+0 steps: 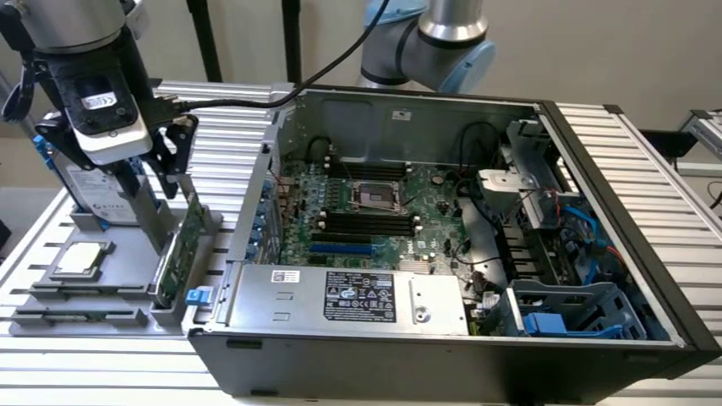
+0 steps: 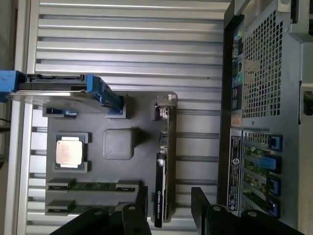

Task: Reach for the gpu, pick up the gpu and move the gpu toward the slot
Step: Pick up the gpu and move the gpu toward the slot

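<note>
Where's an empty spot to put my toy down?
The ribbed table is bare on the exterior view's right of the computer case, and between the grey tray and the table's near edge. The tray is crowded: chip, hard drive, gpu, with the open hand over it.

— Where's the gripper [image 1: 158, 182]?
— Upper left of the frame, hanging just over the gpu [image 1: 175, 254], which stands on edge in the grey tray [image 1: 118, 254].
— And the computer case [image 1: 395, 364]?
— Open, across the centre and right, motherboard [image 1: 434, 182] showing.
</note>
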Available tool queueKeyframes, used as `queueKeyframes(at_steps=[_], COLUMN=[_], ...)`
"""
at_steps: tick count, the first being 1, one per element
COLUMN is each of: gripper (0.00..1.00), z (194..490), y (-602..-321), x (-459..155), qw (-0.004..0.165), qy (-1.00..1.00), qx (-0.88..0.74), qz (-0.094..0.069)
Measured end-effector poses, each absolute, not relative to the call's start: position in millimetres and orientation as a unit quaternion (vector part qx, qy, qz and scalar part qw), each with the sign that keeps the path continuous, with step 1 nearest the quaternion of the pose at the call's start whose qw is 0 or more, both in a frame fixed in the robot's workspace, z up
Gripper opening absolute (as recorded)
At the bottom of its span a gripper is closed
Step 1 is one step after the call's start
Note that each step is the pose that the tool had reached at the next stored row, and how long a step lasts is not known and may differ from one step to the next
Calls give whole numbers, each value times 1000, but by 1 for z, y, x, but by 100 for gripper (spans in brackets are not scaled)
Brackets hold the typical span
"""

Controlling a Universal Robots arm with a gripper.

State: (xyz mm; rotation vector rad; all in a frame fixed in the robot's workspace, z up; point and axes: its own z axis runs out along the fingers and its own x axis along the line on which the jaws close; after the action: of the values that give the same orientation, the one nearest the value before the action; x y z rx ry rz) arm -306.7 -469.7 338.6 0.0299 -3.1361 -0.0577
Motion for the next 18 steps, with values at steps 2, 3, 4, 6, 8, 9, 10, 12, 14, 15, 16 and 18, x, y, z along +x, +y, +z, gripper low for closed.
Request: queueKeyframes(at_steps=[2,3,4,6,8,9,10,12,14,15,16,18], gripper=[48,48,48,48,48,48,48,48,48,48,48,48], z=[335,333,331,328,324,322,320,317,313,311,309,306], y=[-470,-470,-470,-470,-470,-470,-470,-470,-470,-470,-470,-470], x=[-307,-308,-308,-309,-310,-310,-311,-312,-313,-313,-313,-314], qw=[2,2,2,2,2,2,2,2,2,2,2,2], qy=[-1000,-1000,-1000,-1000,-1000,-1000,-1000,-1000,-1000,-1000,-1000,-1000], qx=[10,10,9,9,10,10,10,10,10,10,10,10], qz=[-18,-18,-18,-18,-18,-18,-18,-18,-18,-18,-18,-18])
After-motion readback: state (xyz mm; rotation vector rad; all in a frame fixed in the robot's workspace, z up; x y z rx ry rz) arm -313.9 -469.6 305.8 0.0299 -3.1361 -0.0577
